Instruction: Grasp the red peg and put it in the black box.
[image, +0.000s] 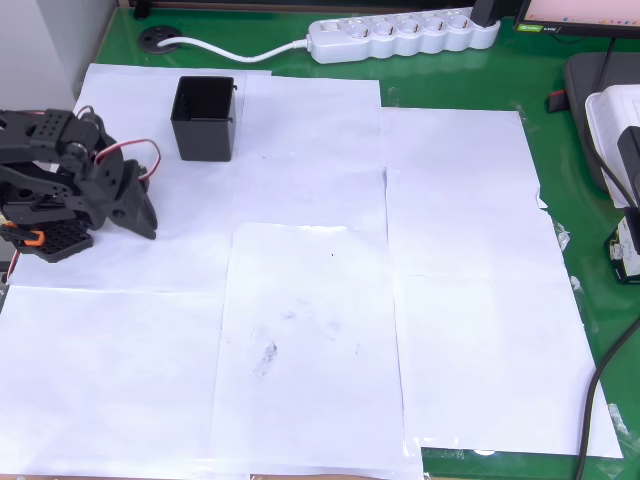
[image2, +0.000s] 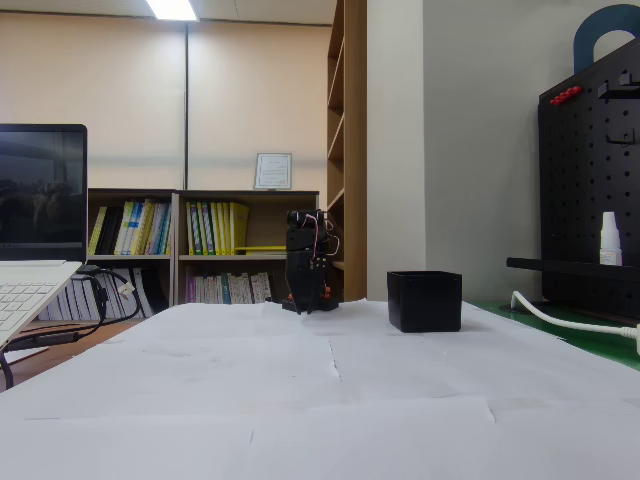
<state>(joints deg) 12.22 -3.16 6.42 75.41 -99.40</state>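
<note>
Black box (image: 205, 118) interior visible from overhead

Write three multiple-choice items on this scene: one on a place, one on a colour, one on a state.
1. In the overhead view, where is the box relative to the arm?
A. above and right of it
B. below it
C. at the far right edge

2. What colour is the power strip?
A. black
B. white
C. red

3. How does the box stand?
A. tipped on its side
B. upside down
C. upright, opening up

Answers: 1 A, the box sits on the paper just up and right of the arm. 2 B, its casing is white against the green table. 3 C, the overhead view looks into its open top.
</note>
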